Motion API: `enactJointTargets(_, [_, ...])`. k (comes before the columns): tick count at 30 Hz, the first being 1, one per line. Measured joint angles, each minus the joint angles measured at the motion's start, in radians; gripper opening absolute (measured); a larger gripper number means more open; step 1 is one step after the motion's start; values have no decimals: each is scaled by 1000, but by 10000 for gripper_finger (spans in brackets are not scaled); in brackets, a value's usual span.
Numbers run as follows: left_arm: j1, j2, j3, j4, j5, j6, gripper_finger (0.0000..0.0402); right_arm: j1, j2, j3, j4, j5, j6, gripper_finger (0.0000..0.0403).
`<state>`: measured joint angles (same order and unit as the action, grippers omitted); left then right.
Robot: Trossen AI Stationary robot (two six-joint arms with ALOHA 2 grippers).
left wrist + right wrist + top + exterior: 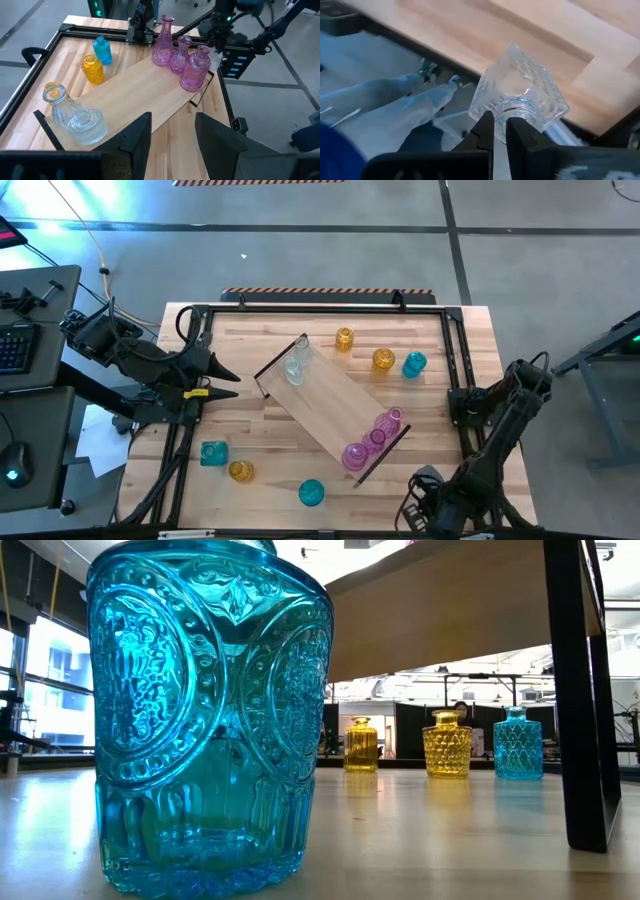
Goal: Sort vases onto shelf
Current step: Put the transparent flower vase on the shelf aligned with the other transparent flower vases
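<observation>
The shelf (330, 412) is a light-wood board lying slantwise on the table. Two clear vases (296, 366) stand at its far-left end, and three pink vases (370, 442) at its near-right end. Two amber vases (383, 360) and a teal one (414, 364) stand on the table beyond it. Two teal vases (213, 453) and an amber one (240, 471) stand near the front. My left gripper (172, 137) is open at the table's left side, facing the shelf (145, 90). My right gripper (500, 125) is by the near right corner, shut on a clear square-bodied vase (520, 85). My right gripper pinches the clear vase by the thin wall of its rim, one finger inside the mouth. The vase is lifted clear and tilted. Its body points away from the wrist, over the table.
A dark metal frame (455, 350) borders the tabletop. In the low view a teal vase (210, 720) stands close in front, with the shelf's dark end piece (585, 690) to its right. Bare wood lies between the shelf and the near-left vases.
</observation>
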<state>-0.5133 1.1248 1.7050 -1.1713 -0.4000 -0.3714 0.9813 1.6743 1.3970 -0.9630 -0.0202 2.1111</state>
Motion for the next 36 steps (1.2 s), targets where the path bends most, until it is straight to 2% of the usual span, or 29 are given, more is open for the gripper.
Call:
enactJointTargets(4, [0, 0, 0, 0, 0, 0, 145, 0, -1, 76, -40, 5, -6, 1])
enactJointTargets(7, [0, 0, 0, 0, 0, 0, 145, 0, -2, 140, -49, 66, -30, 1])
enactJointTargets(17, [0, 0, 0, -2, 0, 17, 145, 0, -3, 383, -49, 394, -189, 0])
enactJointTargets(21, [0, 0, 0, -14, 0, 17, 145, -11, -4, 477, -49, 520, -318, 0])
enactJointTargets(25, [0, 0, 0, -14, 0, 17, 145, -54, -5, 548, -49, 602, -504, 0])
enactJointTargets(30, [0, 0, 0, -14, -5, 17, 145, -162, -5, 607, -54, 603, -744, 0])
enactJointTargets(36, [0, 0, 0, -4, -20, 9, 145, -357, -5, 667, -48, 460, -1021, 0])
